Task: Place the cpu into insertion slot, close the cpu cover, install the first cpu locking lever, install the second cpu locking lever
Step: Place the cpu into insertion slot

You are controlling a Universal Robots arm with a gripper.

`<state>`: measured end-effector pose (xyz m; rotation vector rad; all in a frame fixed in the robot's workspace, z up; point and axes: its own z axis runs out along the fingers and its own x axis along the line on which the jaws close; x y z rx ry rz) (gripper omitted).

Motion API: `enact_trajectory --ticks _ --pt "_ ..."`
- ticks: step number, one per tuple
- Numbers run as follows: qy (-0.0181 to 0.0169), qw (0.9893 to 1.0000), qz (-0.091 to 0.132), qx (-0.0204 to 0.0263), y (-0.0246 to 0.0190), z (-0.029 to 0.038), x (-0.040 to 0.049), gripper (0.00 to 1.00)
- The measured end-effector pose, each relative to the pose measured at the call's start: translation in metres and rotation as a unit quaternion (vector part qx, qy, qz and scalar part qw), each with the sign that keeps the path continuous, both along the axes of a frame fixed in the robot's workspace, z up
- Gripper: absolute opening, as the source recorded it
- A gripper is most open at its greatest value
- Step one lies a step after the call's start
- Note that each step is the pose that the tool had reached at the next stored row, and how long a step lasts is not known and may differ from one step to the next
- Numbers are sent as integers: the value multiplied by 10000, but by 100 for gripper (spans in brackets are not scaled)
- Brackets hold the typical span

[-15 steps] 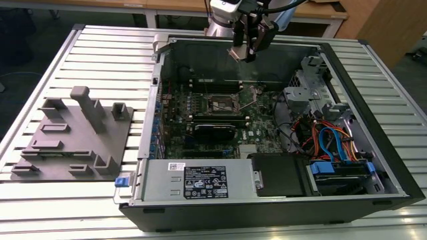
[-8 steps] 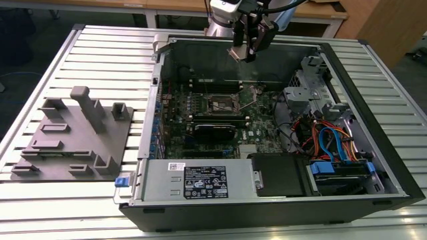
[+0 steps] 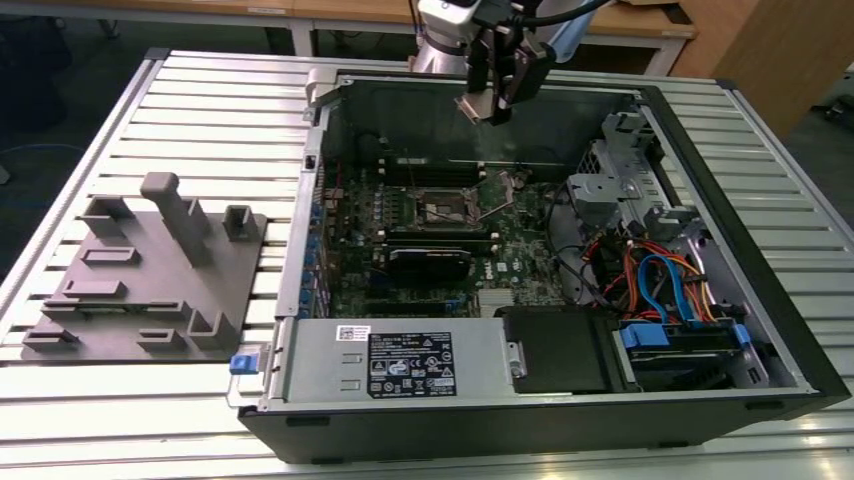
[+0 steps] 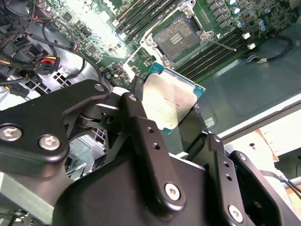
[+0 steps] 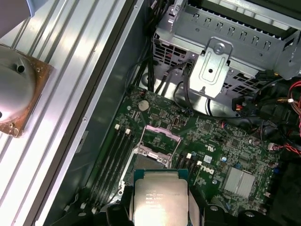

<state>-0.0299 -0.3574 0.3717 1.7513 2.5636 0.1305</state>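
Quick status from my end: the gripper (image 3: 495, 100) is pinching the cpu (image 4: 173, 96) by its edges, 1 finger on each side, with the silver top showing in both wrist views. It hangs above the open computer case (image 3: 747, 180). The insertion slot (image 4: 181, 37) sits down below the fingers on the green motherboard (image 3: 400, 240), well apart from the chip, so nothing's touching. The slot looks bare to me, dark centre showing inside its silver rim. The cpu cover (image 5: 164, 129) seems swung up and open just beyond the slot from the gripper, though I can't read its exact angle. A thin wire locking lever (image 4: 225, 44) lies out beside the slot, so I'd call it unlatched. I can't make out the other one well enough to say. My read is 0 of 4 steps finished. The chip is in hand over the board, but seating it, shutting the cover and latching both levers are all left.
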Motion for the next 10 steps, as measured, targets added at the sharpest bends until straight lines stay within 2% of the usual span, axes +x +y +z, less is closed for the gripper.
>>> enact_trajectory --ticks 10 --pt "0 10000 -53 0 0 0 0 54"
